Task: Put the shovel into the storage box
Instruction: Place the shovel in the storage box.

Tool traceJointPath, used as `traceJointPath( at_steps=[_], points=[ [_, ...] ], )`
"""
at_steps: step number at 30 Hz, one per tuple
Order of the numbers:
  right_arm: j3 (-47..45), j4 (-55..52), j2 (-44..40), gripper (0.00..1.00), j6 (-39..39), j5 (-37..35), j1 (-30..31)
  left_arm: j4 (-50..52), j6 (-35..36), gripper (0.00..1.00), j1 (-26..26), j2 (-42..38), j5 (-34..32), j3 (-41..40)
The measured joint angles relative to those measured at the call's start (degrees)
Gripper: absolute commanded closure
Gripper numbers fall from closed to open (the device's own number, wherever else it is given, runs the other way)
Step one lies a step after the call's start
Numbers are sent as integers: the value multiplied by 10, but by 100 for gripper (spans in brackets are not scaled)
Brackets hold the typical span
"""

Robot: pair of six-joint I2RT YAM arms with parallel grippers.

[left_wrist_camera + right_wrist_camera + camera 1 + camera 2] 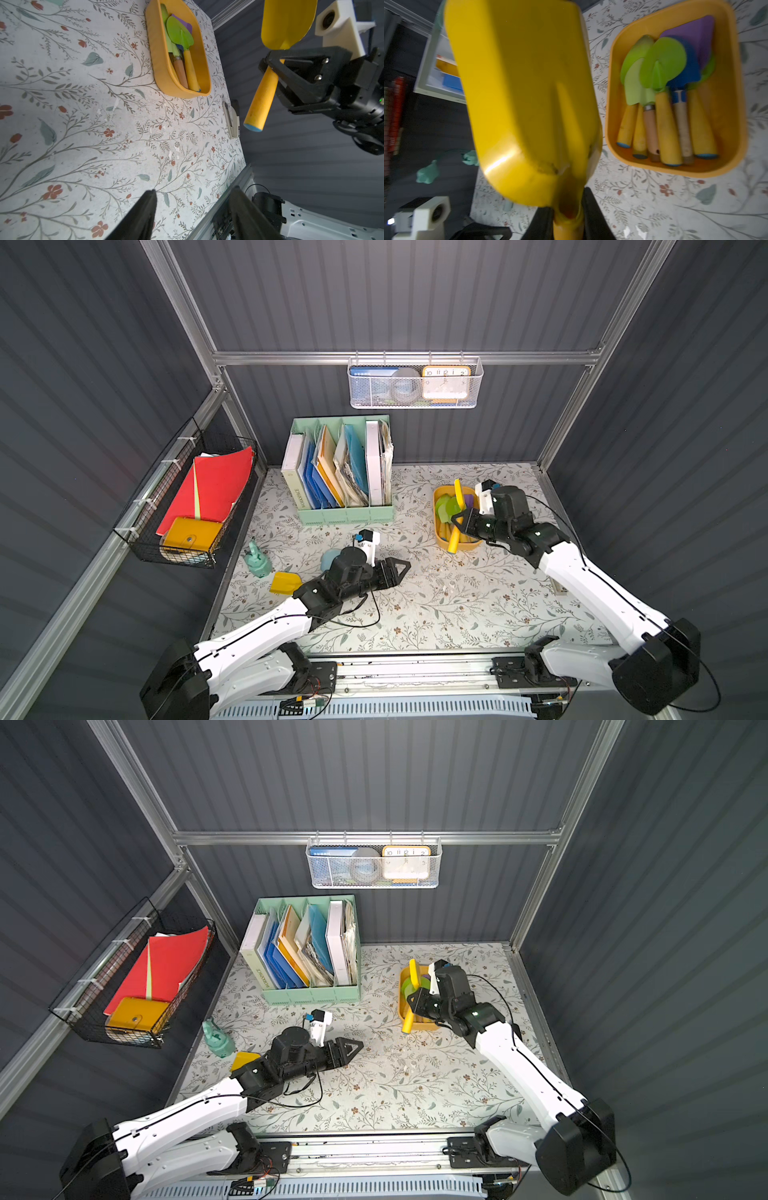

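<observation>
Holding shovel pinched at its neck in our right pincer, right of frame centre | long axis roughly along storage box, apparently above its left side | left pincer spread, empty, farther off

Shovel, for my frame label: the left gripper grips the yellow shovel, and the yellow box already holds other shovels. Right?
No: the right gripper grips the yellow shovel, as the left wrist view shows; the yellow box does hold other shovels.
</observation>
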State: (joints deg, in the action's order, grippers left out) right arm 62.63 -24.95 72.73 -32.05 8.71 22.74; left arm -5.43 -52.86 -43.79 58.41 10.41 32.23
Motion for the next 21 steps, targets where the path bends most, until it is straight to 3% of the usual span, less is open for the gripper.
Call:
traceJointPath(
  at_steps=[10, 21],
  points=[
    [116, -124, 135, 83, 87, -132, -12, 52, 0, 37, 0, 0, -37, 0],
    [220, -154, 282, 82, 144, -212, -42, 84, -4, 36, 0, 8, -62, 0]
  ],
)
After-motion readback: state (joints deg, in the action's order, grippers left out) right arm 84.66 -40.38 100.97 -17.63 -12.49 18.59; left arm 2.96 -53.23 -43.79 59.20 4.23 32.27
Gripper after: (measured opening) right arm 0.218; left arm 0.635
